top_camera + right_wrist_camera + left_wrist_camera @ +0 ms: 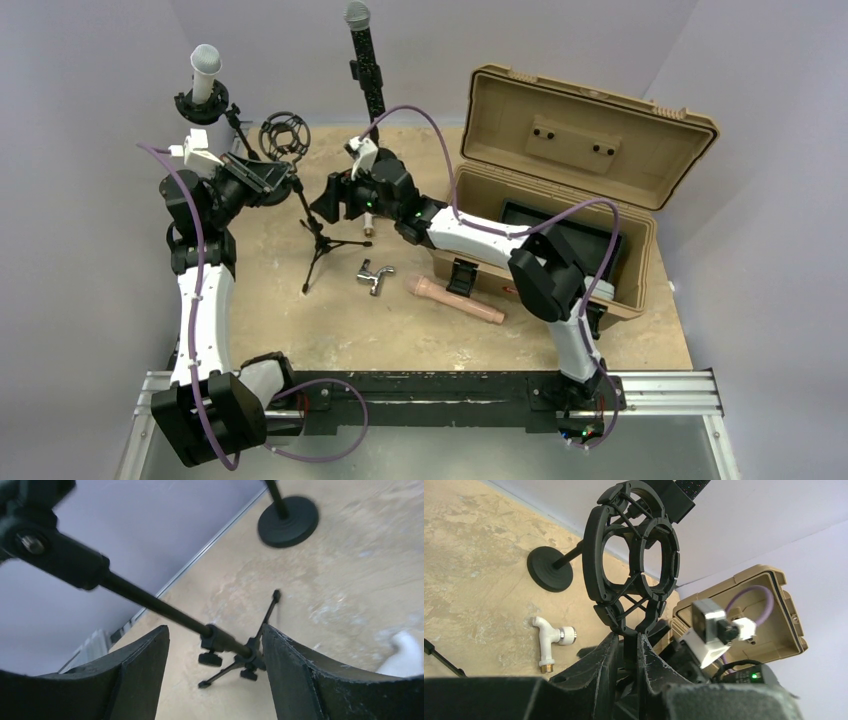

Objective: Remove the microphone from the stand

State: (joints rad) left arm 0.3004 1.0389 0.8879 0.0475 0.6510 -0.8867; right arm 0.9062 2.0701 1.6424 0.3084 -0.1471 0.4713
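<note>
Left wrist view: the left gripper (628,644) is pinched on the stem of an empty shock mount (596,555); the right gripper (214,630) gapes just short of the tripod stand (145,598). This looks like bracing. The white microphone (205,65) at upper left and the black microphone (362,50) at top centre sit ungrasped, but closing the right gripper on the tripod stand seems next.

The tabletop (270,320) carries one white-headed microphone (205,68), one black microphone (366,62) and one pink microphone, three in all, plus one tripod stand (318,240), one shock mount (284,135), two round stand bases (549,570), one open tan case (590,140), one metal fitting (373,277) and one white elbow fitting (550,639)
</note>
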